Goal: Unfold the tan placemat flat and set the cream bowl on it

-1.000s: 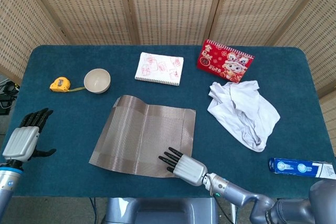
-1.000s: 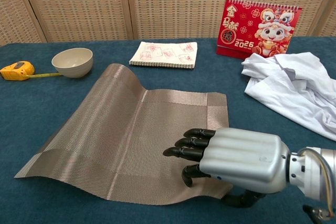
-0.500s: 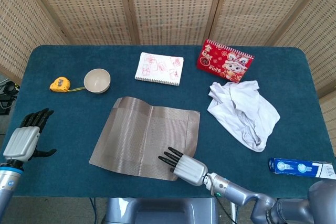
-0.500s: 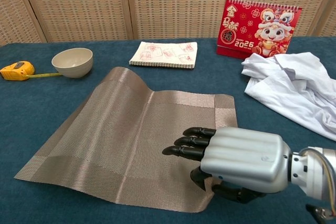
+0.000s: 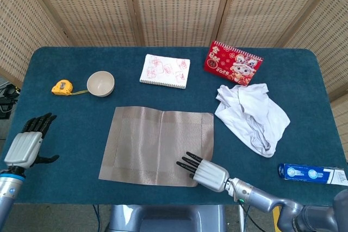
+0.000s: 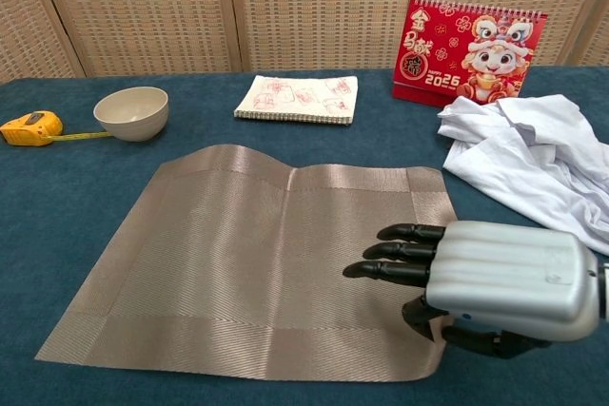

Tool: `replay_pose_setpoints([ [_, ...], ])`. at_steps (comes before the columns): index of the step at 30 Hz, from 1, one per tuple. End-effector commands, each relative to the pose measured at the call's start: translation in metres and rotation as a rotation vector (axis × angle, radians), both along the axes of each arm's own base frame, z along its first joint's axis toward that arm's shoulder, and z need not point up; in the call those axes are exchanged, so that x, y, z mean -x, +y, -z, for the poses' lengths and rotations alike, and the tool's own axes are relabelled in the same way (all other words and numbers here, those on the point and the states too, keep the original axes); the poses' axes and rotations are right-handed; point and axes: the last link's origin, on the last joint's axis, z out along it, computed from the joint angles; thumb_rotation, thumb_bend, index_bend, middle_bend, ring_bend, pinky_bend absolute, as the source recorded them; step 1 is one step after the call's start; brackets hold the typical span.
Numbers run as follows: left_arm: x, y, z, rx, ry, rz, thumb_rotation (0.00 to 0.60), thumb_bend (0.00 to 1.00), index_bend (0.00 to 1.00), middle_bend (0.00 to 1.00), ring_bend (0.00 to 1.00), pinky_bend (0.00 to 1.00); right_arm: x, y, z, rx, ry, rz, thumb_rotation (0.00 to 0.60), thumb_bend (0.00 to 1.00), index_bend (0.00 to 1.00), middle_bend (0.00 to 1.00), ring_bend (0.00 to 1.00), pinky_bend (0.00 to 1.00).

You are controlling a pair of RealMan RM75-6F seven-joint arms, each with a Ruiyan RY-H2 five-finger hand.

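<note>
Placemat: the tan placemat lies spread on the blue worktop, almost flat, with a low ridge running down from its far edge, seen best in the chest view.
Bowl: the cream bowl stands upright beyond the placemat's far left corner, well apart from it, not yet set on it; a yellow tape measure lies just left of the bowl, away from the placemat.
Right hand: the right hand sits at the placemat's near right corner, fingers stretched out and close together over the weave, holding that corner and drawing the mat to the right.
Left hand: the left hand hovers off the placemat's left edge, well apart, fingers extended and loosely spread, empty.
Placemat handling: judged light, thin and limp, a woven sheet that slides on the cloth and keeps a crease; a flat palm should smooth the ridge better than a pinch.
Bowl handling: judged light, rigid, smooth-walled and breakable if dropped; best taken at the rim, fingers inside and thumb outside, or cupped round the wall.
Hard to tell: whether the right hand's fingertips touch the placemat or hang just above it; its thumb is tucked beneath the palm, and the near corner under it is hidden.
</note>
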Motion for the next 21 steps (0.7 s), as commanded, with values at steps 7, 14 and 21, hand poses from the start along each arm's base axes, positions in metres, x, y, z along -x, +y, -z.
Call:
replay_pose_setpoints([
  [7,-0.001,0.000,0.003,0.004,0.006,0.000,0.600,0.00,0.00,0.00,0.00,0.00,0.025,0.007,-0.020,-0.025,0.041,-0.015,0.600,0.69,0.70,0.00,0.00,0.00],
  [14,-0.003,-0.001,0.005,0.005,0.013,0.001,0.600,0.00,0.00,0.00,0.00,0.00,0.029,0.012,-0.025,-0.043,0.053,-0.094,0.600,0.66,0.70,0.00,0.00,0.00],
  [21,-0.002,-0.002,0.006,0.006,0.019,-0.005,0.600,0.00,0.00,0.00,0.00,0.00,0.038,0.000,-0.032,-0.006,0.097,-0.116,0.600,0.64,0.69,0.00,0.00,0.00],
])
